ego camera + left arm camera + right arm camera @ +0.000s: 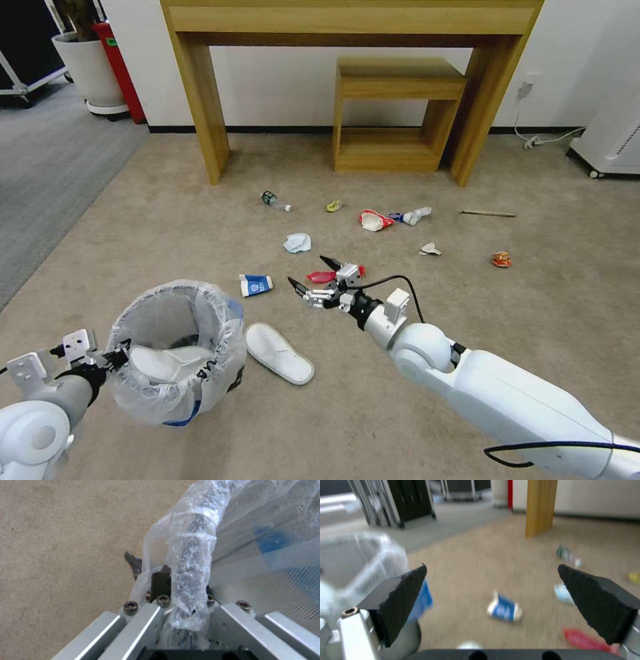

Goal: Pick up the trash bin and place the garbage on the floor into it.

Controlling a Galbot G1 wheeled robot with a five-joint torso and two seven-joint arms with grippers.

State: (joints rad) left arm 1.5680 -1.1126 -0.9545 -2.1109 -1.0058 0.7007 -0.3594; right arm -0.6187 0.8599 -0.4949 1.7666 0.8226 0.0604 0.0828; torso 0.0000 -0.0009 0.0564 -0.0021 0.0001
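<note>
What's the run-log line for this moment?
left pincer: shut on trash bin rim | right pincer: open, above floor near red wrapper | one slipper binned, other slipper beside bin

The bin [175, 350] sits at 7 o'clock on the floor [167, 220], clamped at its rim by the left gripper [119, 357], with one slipper [160, 363] inside. A second slipper [279, 353] lies just beside it toward 3 o'clock. The cup [255, 285] lies beyond that slipper. The right gripper [310, 275], jaws spread, hovers centrally over a wrapper [322, 276]. Toward 12 lie crumpled paper [297, 243] and a bottle [275, 201]; toward 2, a stick [487, 213] and a can [501, 259].
</note>
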